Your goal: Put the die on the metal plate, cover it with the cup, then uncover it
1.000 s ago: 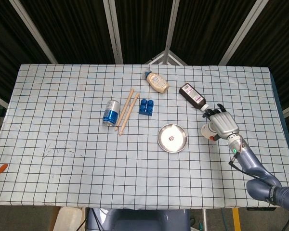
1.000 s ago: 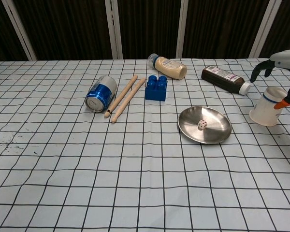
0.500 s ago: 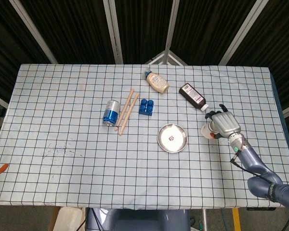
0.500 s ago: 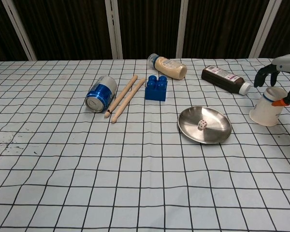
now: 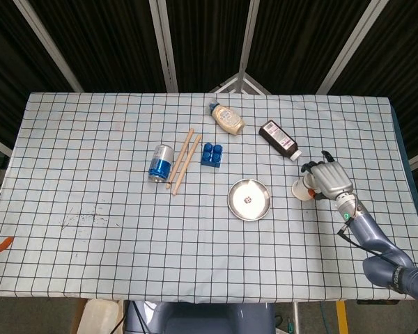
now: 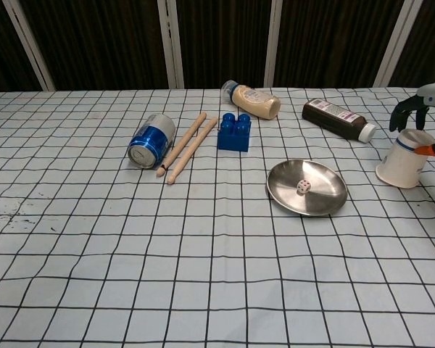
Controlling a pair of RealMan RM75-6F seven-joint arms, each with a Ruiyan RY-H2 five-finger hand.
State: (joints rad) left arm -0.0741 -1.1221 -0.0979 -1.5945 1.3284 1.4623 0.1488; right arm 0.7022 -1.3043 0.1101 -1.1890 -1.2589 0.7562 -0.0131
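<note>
White with a dark grid, the cloth covers the whole desk [image 5: 90, 153]. Near its middle sits the round shiny metal plate [image 5: 249, 200], and the small white die [image 6: 302, 188] lies inside it, uncovered and clear of the rim.

To the right of the plate, well apart from it, the white paper cup [image 6: 402, 159] stands mouth-down and slightly tilted on the cloth. The right hand [image 5: 329, 179] is at the cup, its dark fingers [image 6: 404, 112] curled over the cup's top and far side; an orange fingertip shows against the cup's right edge. From these views I cannot tell whether the fingers actually clamp the cup or only rest around it. Of the left hand, only fingertips are seen, at the left edge of the head view.

Behind the plate, a blue toy brick [image 6: 235, 132] stands on the cloth. Left of it lie two pale wooden sticks [image 6: 187, 146] side by side, and beyond them a blue drink can [image 6: 151, 141] lies on its side. A cream-coloured squeeze bottle [image 6: 252, 100] lies at the far edge, and a dark brown bottle with a white label [image 6: 338, 119] lies on its side, its white cap pointing toward the cup.
</note>
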